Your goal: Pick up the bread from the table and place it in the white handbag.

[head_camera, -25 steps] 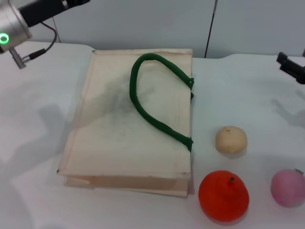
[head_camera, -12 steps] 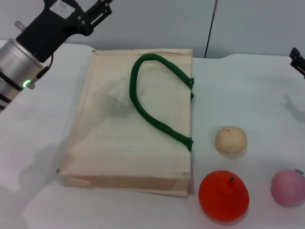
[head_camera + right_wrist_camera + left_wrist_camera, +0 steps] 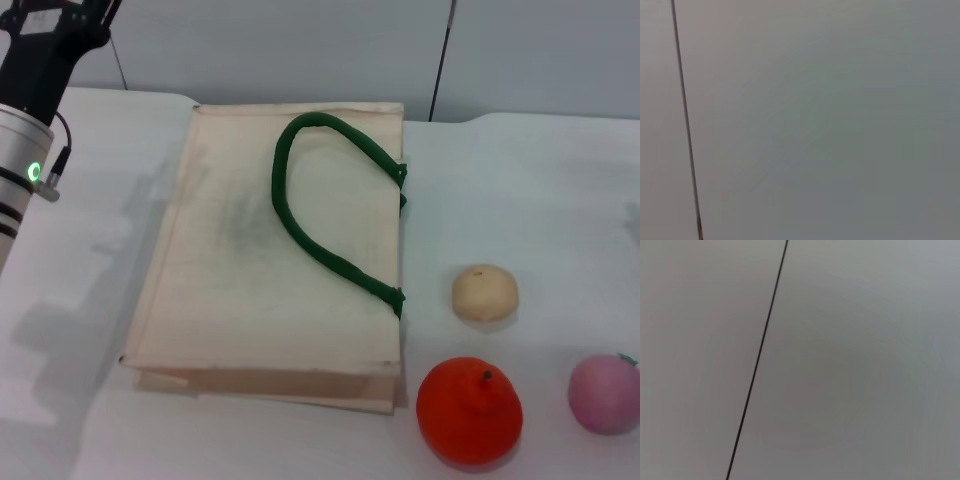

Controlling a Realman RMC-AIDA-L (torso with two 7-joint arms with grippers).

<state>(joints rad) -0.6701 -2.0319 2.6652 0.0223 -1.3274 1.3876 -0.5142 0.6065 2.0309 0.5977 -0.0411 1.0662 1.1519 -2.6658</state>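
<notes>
White tabletop (image 3: 520, 170) fills the head view. At its far left corner the left gripper (image 3: 60, 8) is raised and cut off by the frame edge, so I cannot tell how its jaws stand. Right of it and nearer lies the white handbag (image 3: 240, 290), flat, green handles (image 3: 320, 230) on top, contents hidden. To its right sit a beige bun (image 3: 485, 292), an orange (image 3: 469, 410) and a pink fruit (image 3: 605, 394). No striped bread shows.

Probably a lab: bare white table (image 3: 90, 300), plain grey panelled wall (image 3: 300, 50) (thin seam).
</notes>
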